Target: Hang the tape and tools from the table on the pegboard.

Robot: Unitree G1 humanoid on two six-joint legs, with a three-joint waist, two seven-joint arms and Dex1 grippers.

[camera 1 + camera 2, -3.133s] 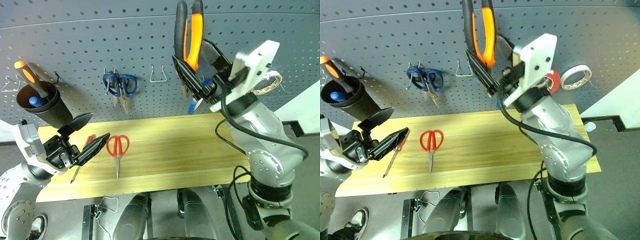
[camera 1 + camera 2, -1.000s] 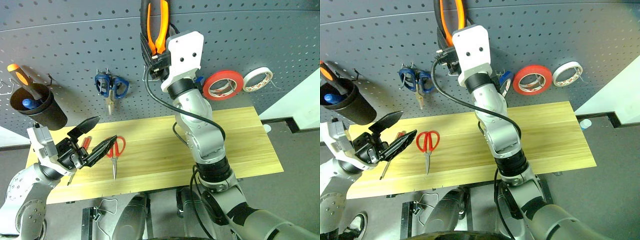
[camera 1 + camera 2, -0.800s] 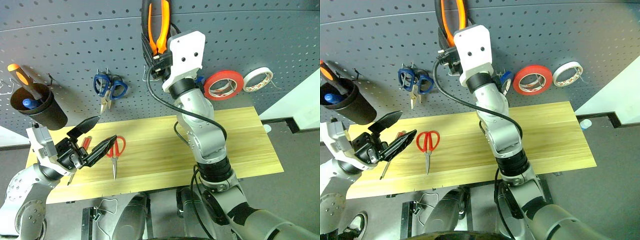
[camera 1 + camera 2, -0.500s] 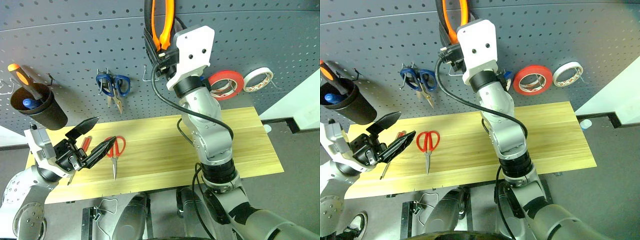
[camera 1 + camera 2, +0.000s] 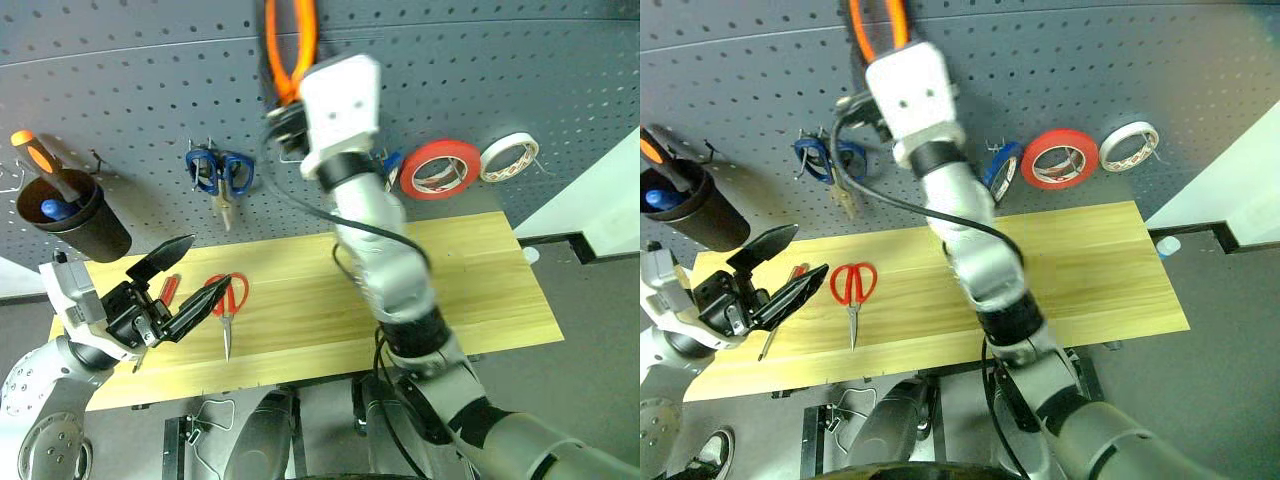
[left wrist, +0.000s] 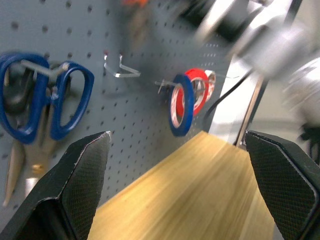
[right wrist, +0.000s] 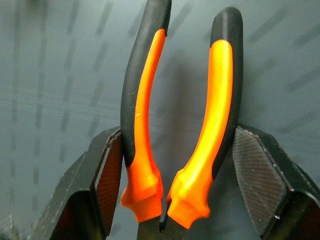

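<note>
The right gripper (image 7: 177, 165), two black fingers with ribbed pads, is clamped on the orange-and-black-handled pliers (image 7: 185, 115), one pad pressed against the outside of each handle, the handles pointing up in front of the dark grey perforated pegboard (image 5: 520, 80). In the head views the pliers reach the top edge of the frame, above a bare wire hook (image 6: 120, 70). Beside that hook hang the blue-handled scissors (image 5: 220, 175); to the other side hang the blue ring-shaped roll of tape (image 5: 1000, 170), the red-orange roll (image 5: 440, 168) and the white roll (image 5: 508, 157). Lower down, the left gripper (image 5: 190, 285) hovers with its fingers spread wide apart and nothing between them, over the near left part of the light yellowish wooden table (image 5: 450, 290). On the table just beside it lie the red-handled scissors (image 5: 852, 287), and the slim red-handled screwdriver (image 5: 785, 300) partly hidden under its fingers. A black cup (image 5: 70, 215) holding an orange-and-black screwdriver (image 5: 40, 155) hangs at the board's left.
</note>
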